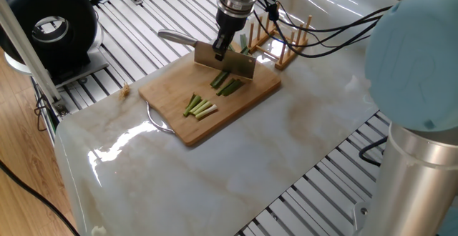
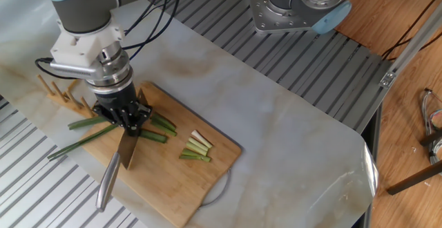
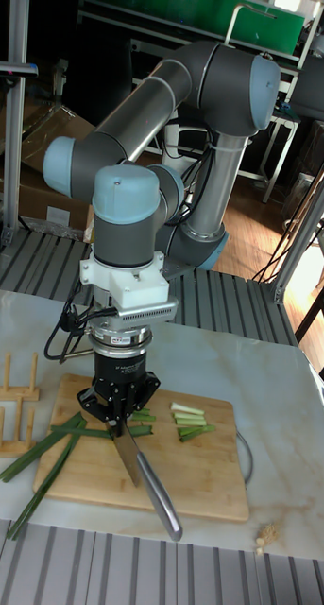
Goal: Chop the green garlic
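At frame centre, the gripper [image 3: 120, 421] is clamped shut on the knife [image 3: 141, 473], blade down across the garlic [image 2: 93, 123] on the board [image 1: 215, 118], seemingly to slice it where the stalks lie flat.

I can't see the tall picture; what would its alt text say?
A grey and blue robot arm's hand holds a knife blade-down on a wooden cutting board, over long green garlic stalks. A few short cut pieces lie further along the board, and a wooden peg rack stands beside it.
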